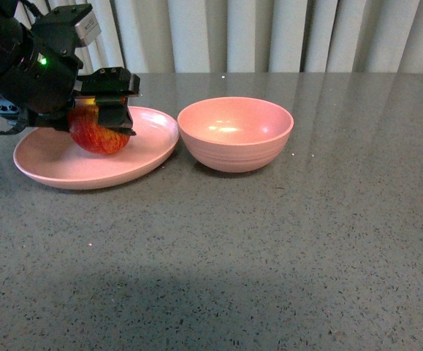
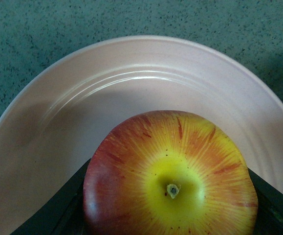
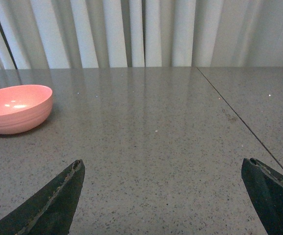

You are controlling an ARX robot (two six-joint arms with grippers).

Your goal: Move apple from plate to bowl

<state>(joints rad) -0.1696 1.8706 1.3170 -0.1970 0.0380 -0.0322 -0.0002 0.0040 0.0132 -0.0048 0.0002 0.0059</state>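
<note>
The apple (image 1: 98,137), round and smooth, red streaked with yellow around a yellow-green stem dimple, sits low within the shallow matte pink plate (image 1: 54,164) near the far-left corner of the speckled grey tabletop (image 1: 269,256). The left gripper (image 1: 103,117) is clamped on it with black fingers. Just beside the plate, toward the far edge's middle, the deep, faintly ridged pink bowl (image 1: 235,139) shows a bare, smooth inside. The right gripper (image 3: 162,166) is spread wide apart.

**Grey speckled table (image 1: 269,256), two pink dishes**

A deep pink bowl (image 1: 235,150) stands on it. Just beside the bowl, on its left, lies a shallow pink plate (image 1: 50,167). A thin seam (image 3: 239,117) crosses the tabletop, well apart from the bowl.
</note>
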